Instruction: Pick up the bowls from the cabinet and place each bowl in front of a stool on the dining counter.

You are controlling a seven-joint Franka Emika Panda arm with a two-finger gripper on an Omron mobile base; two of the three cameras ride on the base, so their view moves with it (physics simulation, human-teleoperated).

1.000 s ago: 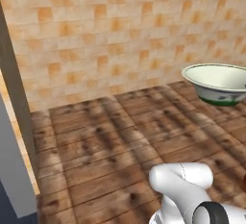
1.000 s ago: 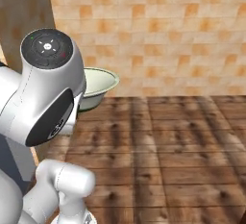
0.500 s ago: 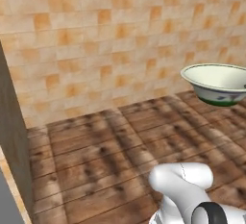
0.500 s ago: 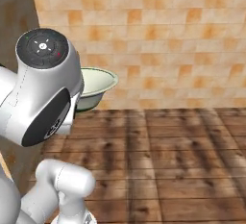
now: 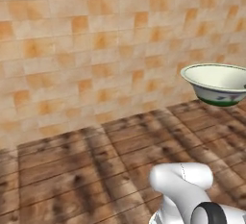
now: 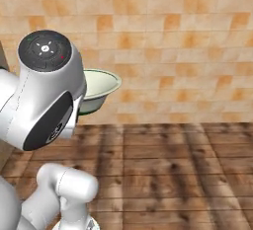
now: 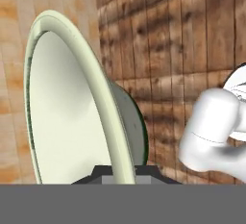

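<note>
Gripper (image 7: 122, 172) pinched on rim of white green-rimmed bowl (image 5: 218, 83), carried in air above wood floor (image 5: 96, 170). Carry step. Next, probably: reach dining counter, set bowl before stool.

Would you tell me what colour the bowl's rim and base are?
The bowl has a pale green rim and a dark green base, clearest in the left base view.

So there's a white bowl (image 5: 217, 83) with a green rim hanging in the air at the far right, partly cut off by the frame edge, with a dark green band around its base. Behind it is a wall (image 5: 96, 50) of beige and orange tiles. Below, a floor (image 5: 86, 170) of brown wooden planks. The robot's white arm (image 5: 187, 189) pokes up at the near right.
</note>
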